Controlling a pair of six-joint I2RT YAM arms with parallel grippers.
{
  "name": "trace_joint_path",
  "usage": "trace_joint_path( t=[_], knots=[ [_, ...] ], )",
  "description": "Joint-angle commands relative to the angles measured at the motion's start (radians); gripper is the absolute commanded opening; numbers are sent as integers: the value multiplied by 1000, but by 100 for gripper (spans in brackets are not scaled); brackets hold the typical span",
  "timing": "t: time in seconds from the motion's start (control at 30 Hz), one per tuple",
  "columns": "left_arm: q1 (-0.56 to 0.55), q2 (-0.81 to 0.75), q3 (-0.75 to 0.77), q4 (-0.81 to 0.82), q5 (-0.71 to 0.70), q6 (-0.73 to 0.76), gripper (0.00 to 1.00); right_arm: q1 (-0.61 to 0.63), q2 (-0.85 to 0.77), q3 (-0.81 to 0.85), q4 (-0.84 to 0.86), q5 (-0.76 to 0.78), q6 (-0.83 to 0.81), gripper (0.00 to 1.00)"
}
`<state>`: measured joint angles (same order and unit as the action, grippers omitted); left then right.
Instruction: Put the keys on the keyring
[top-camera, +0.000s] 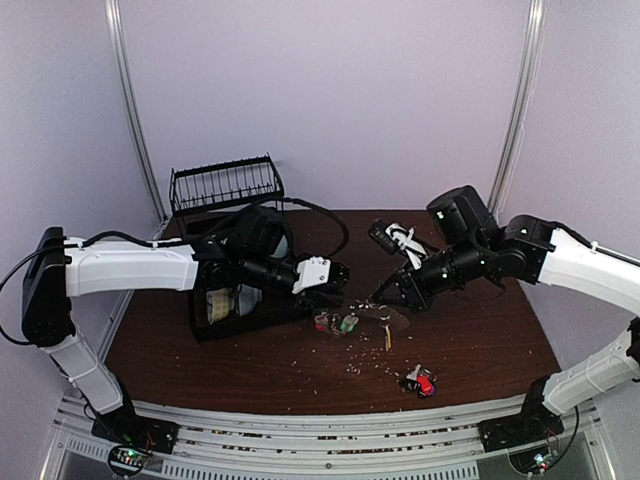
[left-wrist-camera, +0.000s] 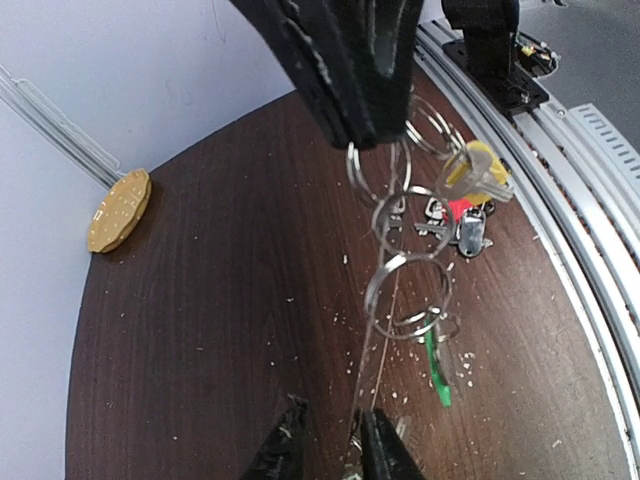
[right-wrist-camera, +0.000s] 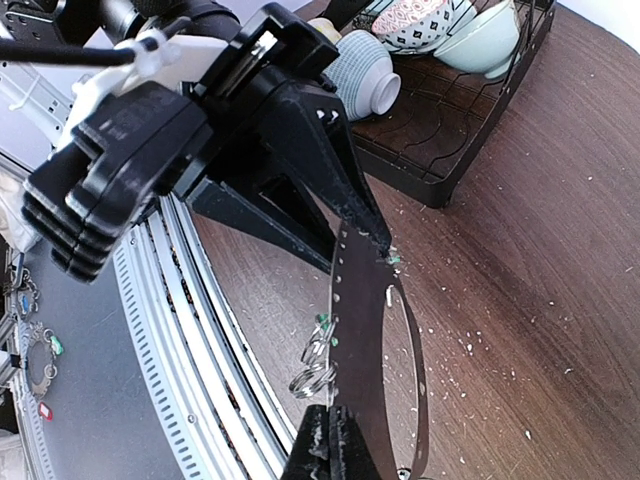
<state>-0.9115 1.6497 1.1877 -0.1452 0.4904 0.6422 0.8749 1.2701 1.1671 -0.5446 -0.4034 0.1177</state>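
The keyring (right-wrist-camera: 362, 340), a thin flat grey loop with small holes along its rim, hangs upright between both grippers above the table. My right gripper (right-wrist-camera: 335, 450) is shut on its lower edge. It is the black shape at the top of the left wrist view (left-wrist-camera: 350, 70). My left gripper (left-wrist-camera: 328, 450) is open. The keyring's thin edge (left-wrist-camera: 375, 360) runs between its fingers, close to the right finger (left-wrist-camera: 385, 455). Small split rings (right-wrist-camera: 315, 365) hang from the keyring. A green-tagged key (left-wrist-camera: 437, 365) and a yellow-tagged key (left-wrist-camera: 475, 172) hang with them. Red- and black-tagged keys (top-camera: 418, 381) lie on the table.
A black rack (right-wrist-camera: 440, 150) holding bowls (right-wrist-camera: 440, 25) sits under my left arm. An empty wire rack (top-camera: 225, 185) stands at the back. A tan plate (left-wrist-camera: 118, 210) leans at the table's far edge. Pale crumbs are scattered on the dark wood. A metal rail (left-wrist-camera: 560, 170) runs along the near edge.
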Motion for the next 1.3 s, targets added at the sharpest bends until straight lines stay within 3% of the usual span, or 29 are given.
trace_joint_path(
  t=[0.0,0.07,0.17,0.33,0.47,0.57,0.67,0.83,0.97,1.13,1.17,1.27],
  knots=[
    [-2,20,15,47,54,-17,24,7,2,1,34,-14,-9,0],
    [-8,28,5,52,19,-16,29,8,1,6,35,-6,-9,0],
    [-14,49,2,77,-40,-18,26,8,6,8,27,-3,-10,0],
    [-31,62,16,68,-47,-33,0,8,15,14,11,17,-8,0],
    [-47,42,-11,144,-110,-85,0,7,31,9,-3,154,27,0],
    [-63,34,-34,262,-288,-176,0,3,83,43,-43,378,136,0],
    [-78,41,-36,299,-453,-191,0,5,139,80,-77,473,240,0],
    [-115,94,8,263,-638,-169,0,5,145,59,26,562,394,0],
    [-137,135,37,245,-741,-168,0,4,149,21,148,532,464,0],
    [-140,126,13,248,-736,-156,0,1,184,58,65,543,423,0],
    [-139,112,3,247,-691,-151,4,0,177,58,59,532,406,0],
    [-133,80,-2,210,-475,-148,57,-7,146,53,64,464,329,0]
  ],
)
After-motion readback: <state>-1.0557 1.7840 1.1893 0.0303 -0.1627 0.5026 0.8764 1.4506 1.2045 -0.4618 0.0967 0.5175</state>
